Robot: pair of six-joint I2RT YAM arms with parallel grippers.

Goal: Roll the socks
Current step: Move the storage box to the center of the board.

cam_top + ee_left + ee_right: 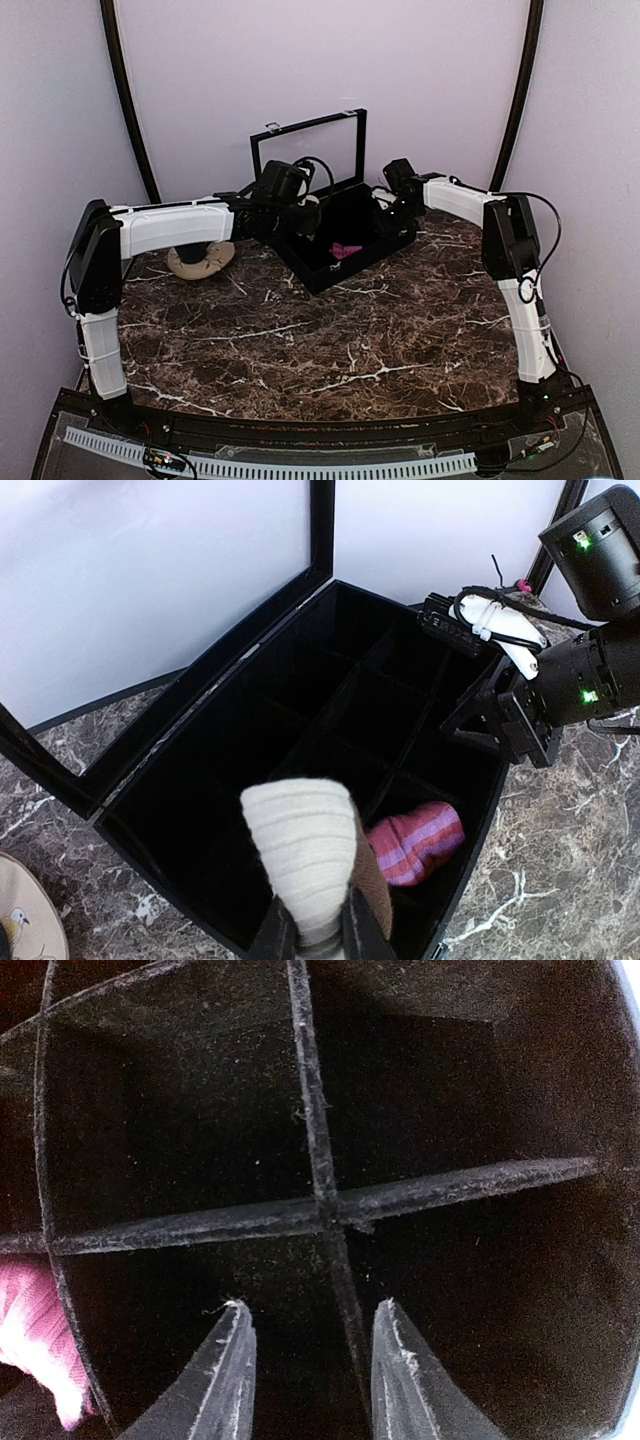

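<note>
My left gripper [318, 920] is shut on the cream sock [300, 845], a rolled bundle with a brown edge, held just above the near compartments of the open black case [150, 810]. The pink sock [415, 838], striped purple, lies rolled in a near-right compartment, beside the cream one; it also shows from above [347, 250] and at the left edge of the right wrist view [35, 1330]. My right gripper [312, 1310] stands open inside the case, its fingers [228, 1370] on either side of a felt divider [320, 1160], nothing held. From above, the left gripper [300, 215] and right gripper [392, 212] hang over the case [330, 275].
The case's glass lid [310, 150] stands upright at the back. A beige saucer [200, 262] sits on the marble table [330, 350] under the left arm. The right arm's wrist [570, 670] hangs over the case's far right corner.
</note>
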